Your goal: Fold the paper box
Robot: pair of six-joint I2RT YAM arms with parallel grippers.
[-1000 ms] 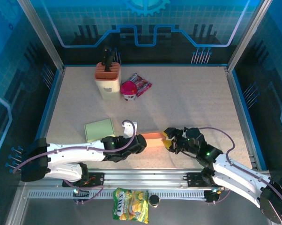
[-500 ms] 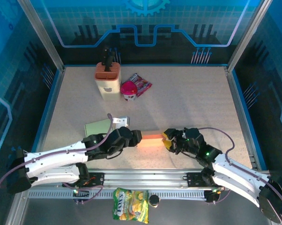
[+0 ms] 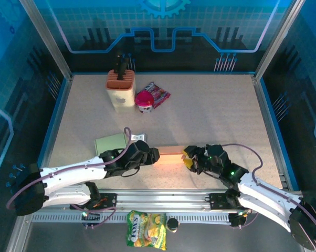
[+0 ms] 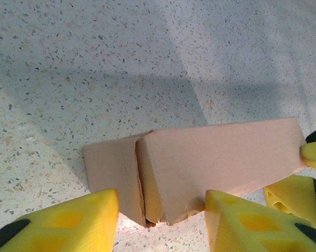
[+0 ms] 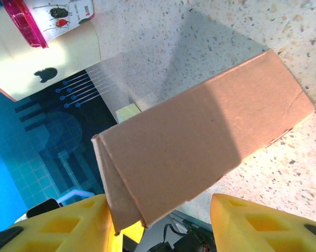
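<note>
The paper box (image 3: 171, 153) is located near the near edge of the speckled table (image 3: 216, 110), between both grippers. Its right end is next to the right gripper (image 3: 187, 156). Its left end is straddled by the left gripper (image 3: 155, 155), whose fingers (image 4: 69, 223) are spread apart, with a gap visible beside the box.

the tabletop (image 3: 210, 121) is pale and speckled, with tiny dark and tan dots. a thin blue rim (image 3: 53, 126) runs round it. shiny metal posts (image 3: 45, 39) stand at the back corners. the walls (image 3: 226, 26) are blue with small squares and bright lines. a grey metal rail (image 3: 168, 198) sits along the near edge.
</note>
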